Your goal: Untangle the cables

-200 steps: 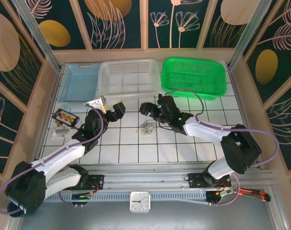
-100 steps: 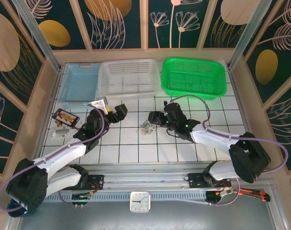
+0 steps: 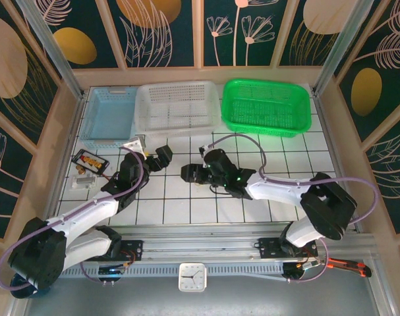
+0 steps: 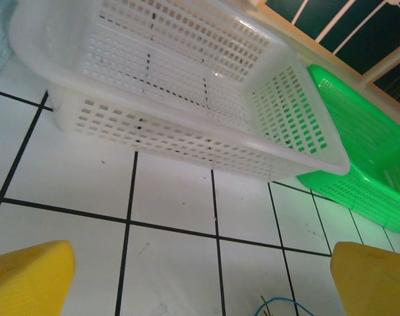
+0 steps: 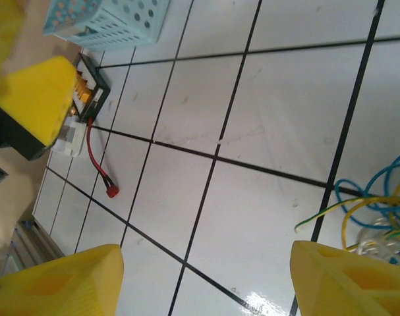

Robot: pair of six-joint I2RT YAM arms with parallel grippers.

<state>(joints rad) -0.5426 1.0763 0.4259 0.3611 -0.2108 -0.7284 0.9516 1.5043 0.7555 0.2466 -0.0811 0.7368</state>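
The cables [image 5: 374,214] are a small tangle of blue, yellow, green and whitish wires at the right edge of the right wrist view, just above and beside the right yellow fingertip [image 5: 348,280]. My right gripper [image 5: 203,283] is open low over the tiles, with bare floor between its fingers. In the top view the right gripper [image 3: 190,172] covers most of the tangle. My left gripper [image 3: 159,158] hangs open a tile to the left. In the left wrist view the left gripper [image 4: 200,283] holds nothing, and a blue and green cable end [image 4: 279,306] shows at the bottom edge.
Three baskets line the back: blue [image 3: 111,112], white [image 3: 176,105] and green [image 3: 265,105]. A black tray [image 3: 89,160] with red and yellow pieces lies at the left. A red lead with a plug [image 5: 111,191] trails from it.
My right gripper has swung left across the tiles to sit over the cables, and its jaws have narrowed somewhat. The left arm has barely moved.
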